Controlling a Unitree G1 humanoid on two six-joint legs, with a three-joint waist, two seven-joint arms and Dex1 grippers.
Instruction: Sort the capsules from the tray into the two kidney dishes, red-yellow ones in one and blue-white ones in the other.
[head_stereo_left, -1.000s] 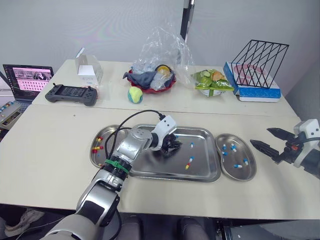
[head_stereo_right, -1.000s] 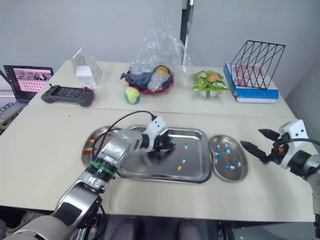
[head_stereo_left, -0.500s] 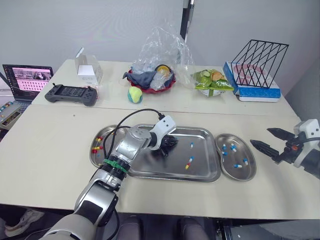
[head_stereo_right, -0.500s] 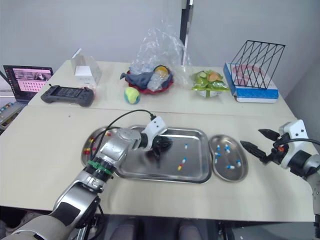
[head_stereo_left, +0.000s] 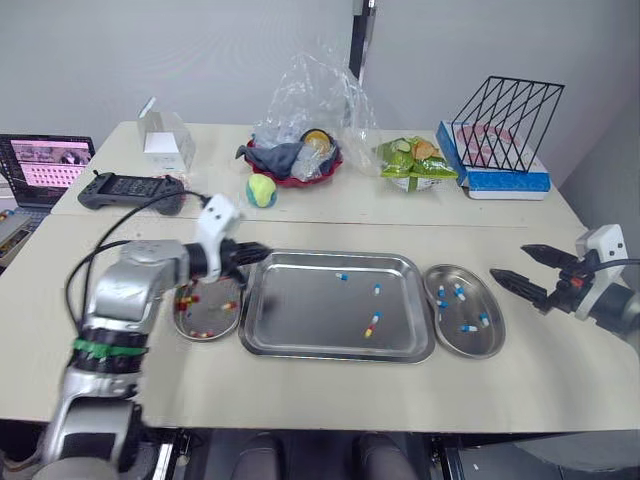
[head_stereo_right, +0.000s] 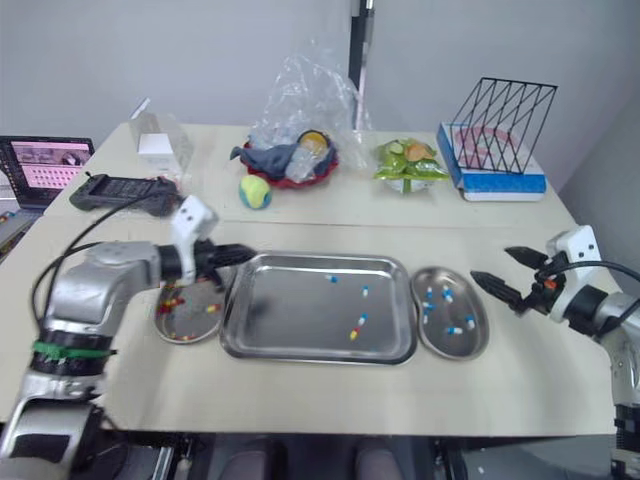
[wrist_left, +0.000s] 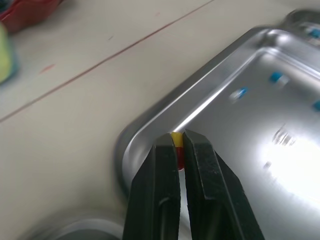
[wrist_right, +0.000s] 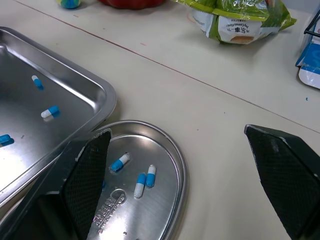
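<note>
The table (head_stereo_left: 330, 400) bears a tray (head_stereo_left: 300, 312), left dish (head_stereo_left: 192, 331) and right dish (head_stereo_left: 468, 351).

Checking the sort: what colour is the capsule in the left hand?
Red and yellow; the capsule shows best in the left wrist view.

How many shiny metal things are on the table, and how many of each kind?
tray: 1
dishes: 2, the left dish and the right dish
Total: 3
</note>
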